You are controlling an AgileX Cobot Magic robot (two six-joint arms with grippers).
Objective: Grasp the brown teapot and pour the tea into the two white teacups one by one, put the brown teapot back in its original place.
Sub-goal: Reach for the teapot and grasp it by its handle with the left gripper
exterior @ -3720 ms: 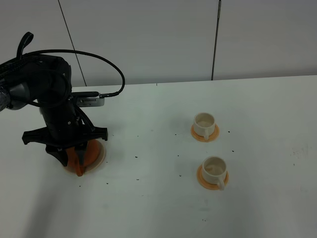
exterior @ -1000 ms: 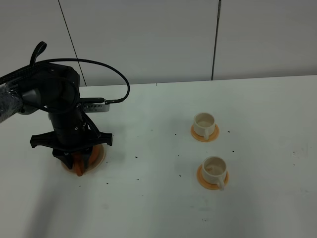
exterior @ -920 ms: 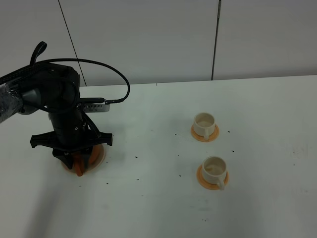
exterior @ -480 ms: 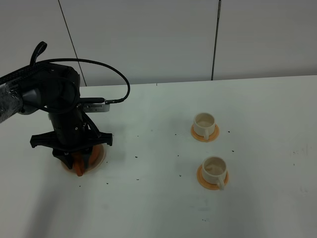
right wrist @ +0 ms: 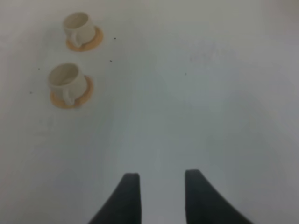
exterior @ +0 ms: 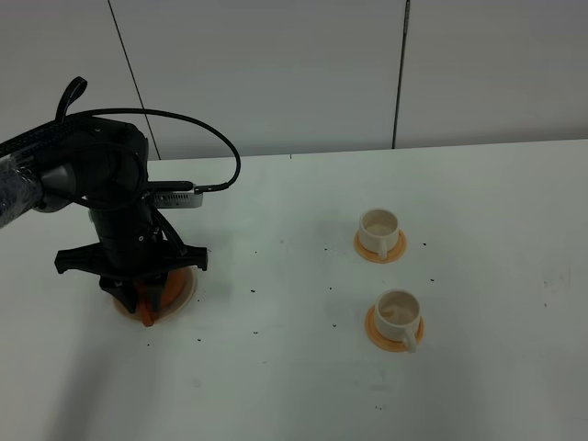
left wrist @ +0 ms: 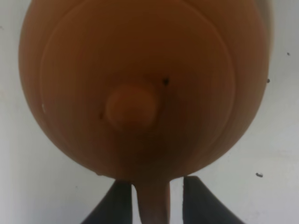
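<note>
The brown teapot (left wrist: 140,88) fills the left wrist view from above, with its lid knob in the middle. Its handle runs down between the two dark fingers (left wrist: 117,207) of my left gripper (left wrist: 152,205). The jaws straddle the handle closely, with a thin strip of table showing on one side. In the high view the left arm (exterior: 119,211) covers the teapot, and only a brown bit (exterior: 152,301) shows on the beige plate (exterior: 186,287). The two white teacups (exterior: 378,227) (exterior: 397,312) stand on orange saucers at the right. No tea is visible. My right gripper (right wrist: 159,196) is open over bare table.
Both cups (right wrist: 77,27) (right wrist: 65,80) also appear far off in the right wrist view. Small dark specks are scattered on the white table (exterior: 276,367). A black cable (exterior: 216,138) loops above the left arm. A wall panel stands behind the table's far edge.
Since several seconds ago the left arm has shifted slightly right and down in the picture over the teapot. Over the last second it holds still in the high view. The cups have not moved.
</note>
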